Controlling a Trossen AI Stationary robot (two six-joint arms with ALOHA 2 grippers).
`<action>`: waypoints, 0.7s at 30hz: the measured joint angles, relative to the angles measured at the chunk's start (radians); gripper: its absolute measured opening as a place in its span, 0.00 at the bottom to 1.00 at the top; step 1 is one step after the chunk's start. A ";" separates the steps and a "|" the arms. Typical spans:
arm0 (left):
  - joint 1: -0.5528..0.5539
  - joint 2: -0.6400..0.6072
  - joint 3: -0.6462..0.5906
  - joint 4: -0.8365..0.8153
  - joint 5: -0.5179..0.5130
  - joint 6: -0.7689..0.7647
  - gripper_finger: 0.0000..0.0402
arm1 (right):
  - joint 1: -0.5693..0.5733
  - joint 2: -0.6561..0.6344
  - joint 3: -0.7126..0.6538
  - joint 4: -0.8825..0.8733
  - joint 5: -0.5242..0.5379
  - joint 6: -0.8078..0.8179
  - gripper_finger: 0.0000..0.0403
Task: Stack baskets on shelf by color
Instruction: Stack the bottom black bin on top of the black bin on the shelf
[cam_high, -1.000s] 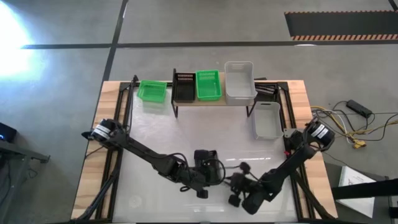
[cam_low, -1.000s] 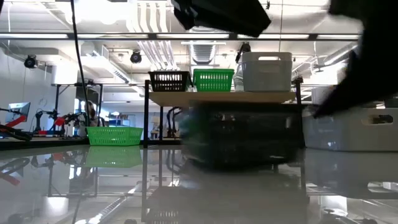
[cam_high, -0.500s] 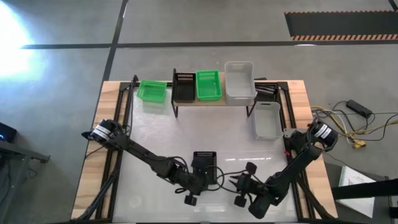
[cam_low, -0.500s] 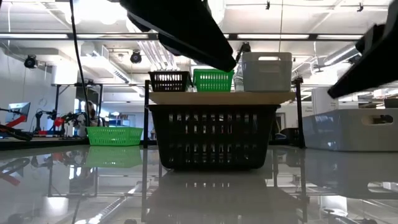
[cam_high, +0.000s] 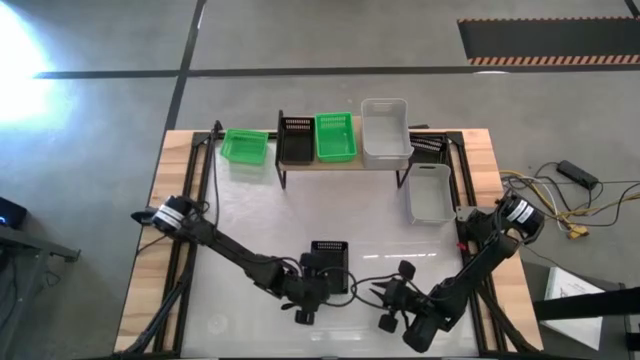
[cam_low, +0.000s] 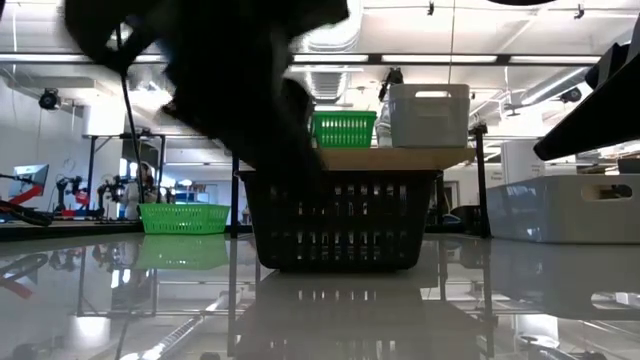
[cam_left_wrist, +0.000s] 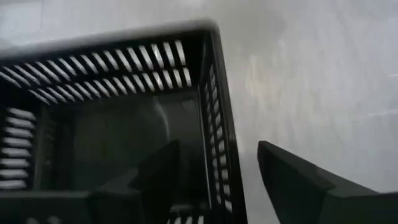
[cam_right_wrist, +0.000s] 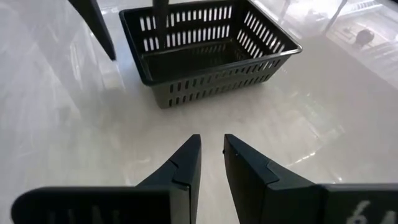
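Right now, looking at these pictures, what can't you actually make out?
- Low view: the left arm, a dark blur up close, hides the black basket on the shelf and part of the black basket in front.
- Left wrist view: the near basket's base is cut off by the edge.
- High view: the dark bin behind the shelf is too small to identify.

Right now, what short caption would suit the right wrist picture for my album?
A black basket sits upright on the glossy white table, just ahead of the right gripper, jaws nearly closed and empty.
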 joint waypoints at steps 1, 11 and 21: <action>0.000 0.013 0.000 0.010 0.001 -0.001 0.47 | 0.000 0.000 0.000 0.002 0.000 0.000 0.16; 0.004 0.017 0.010 0.033 -0.047 0.000 0.08 | 0.000 0.000 -0.003 0.003 0.000 -0.001 0.16; -0.035 -0.269 0.011 -0.210 -0.268 0.006 0.00 | 0.002 0.000 -0.005 0.003 0.000 -0.002 0.16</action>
